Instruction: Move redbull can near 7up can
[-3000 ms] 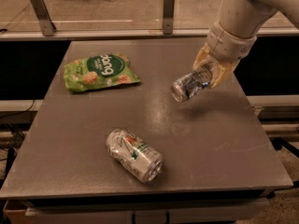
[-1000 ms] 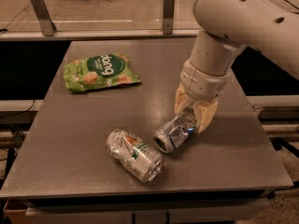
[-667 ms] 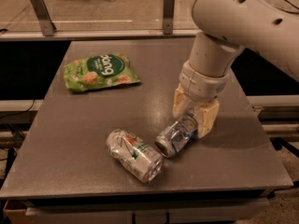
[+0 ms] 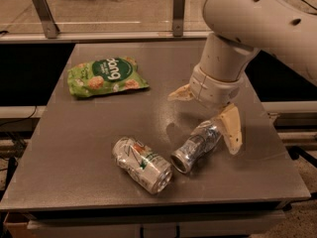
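The redbull can (image 4: 197, 147), slim and silver with dark patches, lies on its side on the grey table (image 4: 74, 148), its shiny top pointing to the front left. The 7up can (image 4: 142, 163), stouter, dented, silver-white with green and red marks, lies on its side just left of it, a small gap apart. My gripper (image 4: 203, 123) hangs over the redbull can's far end with its two cream fingers spread wide, one finger (image 4: 231, 130) beside the can on the right. It is open and holds nothing.
A green snack bag (image 4: 106, 76) lies at the back left of the table. A rail with two metal posts (image 4: 178, 11) runs behind the table. The table's front edge is close below the cans.
The arm carried the redbull can from mid-air at the right down to the table beside the 7up can. The fingers have now spread apart and let go of it.
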Available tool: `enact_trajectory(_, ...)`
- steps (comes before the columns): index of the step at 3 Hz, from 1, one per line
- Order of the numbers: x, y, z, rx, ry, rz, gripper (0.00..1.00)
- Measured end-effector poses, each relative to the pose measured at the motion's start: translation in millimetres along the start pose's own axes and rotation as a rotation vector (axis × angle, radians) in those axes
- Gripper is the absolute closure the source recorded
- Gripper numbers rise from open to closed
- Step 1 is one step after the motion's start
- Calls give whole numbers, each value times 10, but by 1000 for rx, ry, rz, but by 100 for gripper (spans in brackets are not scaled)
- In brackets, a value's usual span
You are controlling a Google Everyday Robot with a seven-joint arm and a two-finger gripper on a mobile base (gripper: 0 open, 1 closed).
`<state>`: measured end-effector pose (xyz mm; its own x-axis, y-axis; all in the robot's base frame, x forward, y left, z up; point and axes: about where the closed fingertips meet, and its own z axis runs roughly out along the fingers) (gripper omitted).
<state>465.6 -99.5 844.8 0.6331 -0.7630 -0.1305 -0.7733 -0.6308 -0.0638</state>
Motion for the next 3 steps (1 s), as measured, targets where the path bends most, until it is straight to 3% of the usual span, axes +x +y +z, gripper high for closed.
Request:
enact_trajectory(1, 221, -43, -252, 73, -8, 67, 0)
enact_trajectory(3, 1164, -55, -945, 321, -162, 355, 0)
